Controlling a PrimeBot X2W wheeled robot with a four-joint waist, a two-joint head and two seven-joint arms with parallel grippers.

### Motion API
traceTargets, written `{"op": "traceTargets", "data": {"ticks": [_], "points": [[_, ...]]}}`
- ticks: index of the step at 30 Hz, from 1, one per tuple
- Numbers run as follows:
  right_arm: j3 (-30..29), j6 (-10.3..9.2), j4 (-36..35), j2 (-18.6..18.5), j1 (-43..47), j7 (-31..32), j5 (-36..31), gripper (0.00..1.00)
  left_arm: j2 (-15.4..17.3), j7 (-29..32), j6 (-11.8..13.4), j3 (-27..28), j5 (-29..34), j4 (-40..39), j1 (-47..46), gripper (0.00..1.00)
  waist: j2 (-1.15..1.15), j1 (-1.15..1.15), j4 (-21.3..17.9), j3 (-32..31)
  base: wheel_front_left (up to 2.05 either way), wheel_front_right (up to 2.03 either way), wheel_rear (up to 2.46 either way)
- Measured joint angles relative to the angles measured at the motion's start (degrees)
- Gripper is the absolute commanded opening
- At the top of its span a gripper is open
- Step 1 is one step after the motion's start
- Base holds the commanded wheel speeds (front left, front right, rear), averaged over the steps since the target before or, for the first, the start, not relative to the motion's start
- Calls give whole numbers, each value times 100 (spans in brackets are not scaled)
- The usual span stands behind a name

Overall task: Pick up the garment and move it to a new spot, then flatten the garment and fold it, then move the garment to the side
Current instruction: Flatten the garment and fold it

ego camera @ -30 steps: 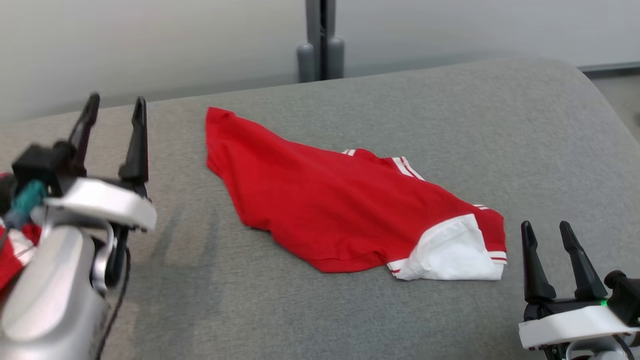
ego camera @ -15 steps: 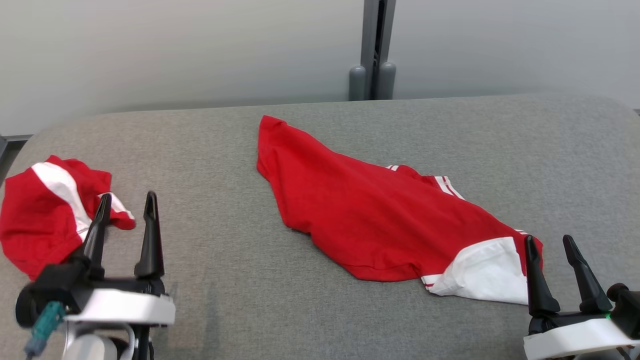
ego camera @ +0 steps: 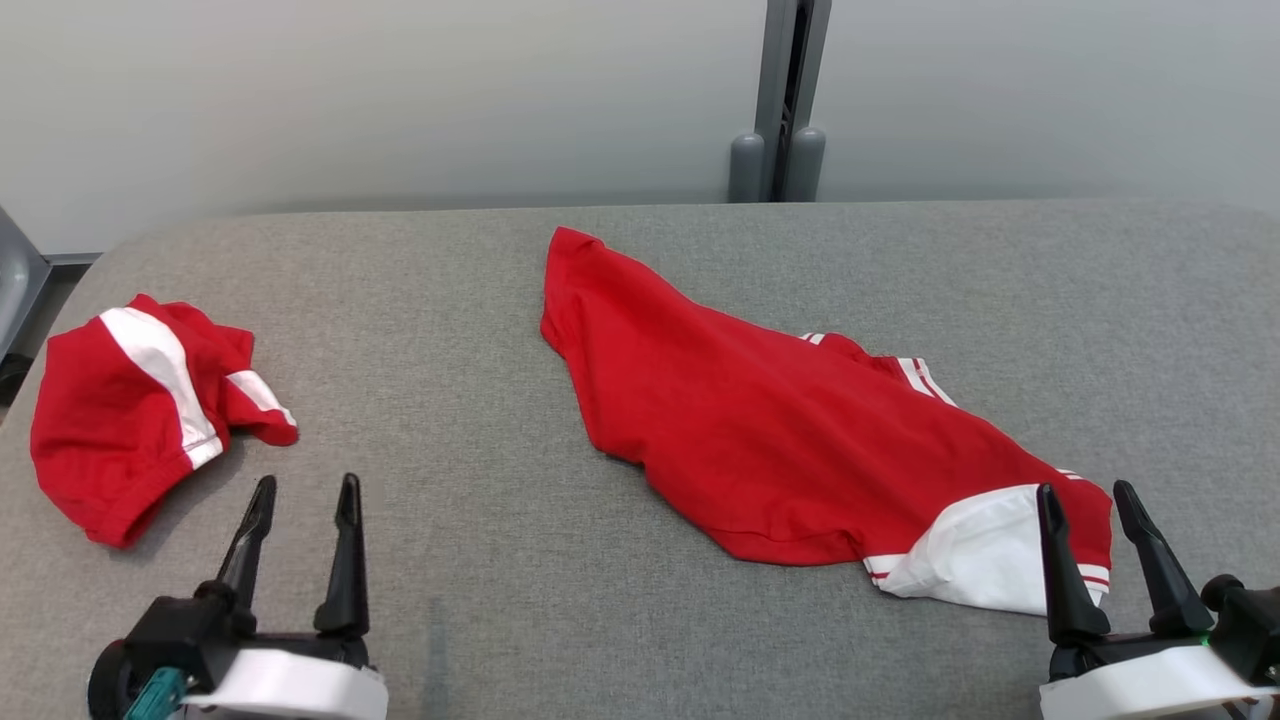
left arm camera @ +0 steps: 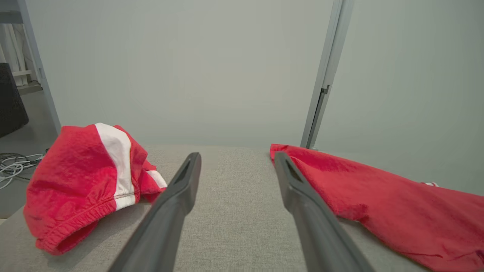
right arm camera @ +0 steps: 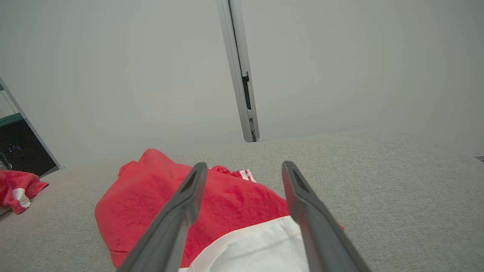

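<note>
A large red garment (ego camera: 800, 440) with a white sleeve and white stripes lies crumpled across the middle of the grey padded surface (ego camera: 480, 300). A smaller bunched red garment (ego camera: 120, 420) with a white band rests at the far left. My left gripper (ego camera: 305, 485) stands open and empty near the front edge, to the right of that bundle and apart from it. My right gripper (ego camera: 1083, 487) is open at the lower right, its fingers over the white sleeve end. The left wrist view has the open left gripper (left arm camera: 237, 155) between the bundle (left arm camera: 75, 181) and the large garment (left arm camera: 378, 196). In the right wrist view the open right gripper (right arm camera: 245, 164) stands above the large garment (right arm camera: 151, 200).
A grey post (ego camera: 785, 100) stands against the pale wall behind the surface. Bare grey padding lies between the two garments and to the right of the large one. Cables (left arm camera: 15, 166) lie on the floor beyond the left edge.
The head camera has swung left, bringing the left bundle into view. My left gripper has come down from a raised pose to the near edge, still open. The right gripper has hardly moved.
</note>
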Motion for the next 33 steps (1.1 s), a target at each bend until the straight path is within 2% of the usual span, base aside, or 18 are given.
{"op": "traceTargets", "data": {"ticks": [5, 11, 25, 33], "points": [[60, 0, -2, -51, -99, 1, 7, 100, -47, 0, -216, -167, 146, 277, -471, 100, 0, 0, -103, 101, 0, 0, 0], [102, 0, 12, -79, -243, 1, 30, 100, -57, -3, -397, -472, 213, 1018, -1367, 100, 0, 0, -372, 337, 0, 0, 0], [122, 0, 133, -24, -558, 0, 94, 100, 99, 48, -524, -1028, 120, 3419, -2615, 100, 0, 0, -1233, 986, 0, 0, 0], [119, 0, 164, 3, -625, 1, 90, 100, 19, 324, -545, -1411, -91, 4461, -3056, 100, 0, 0, -1429, 1093, 0, 0, 0]]}}
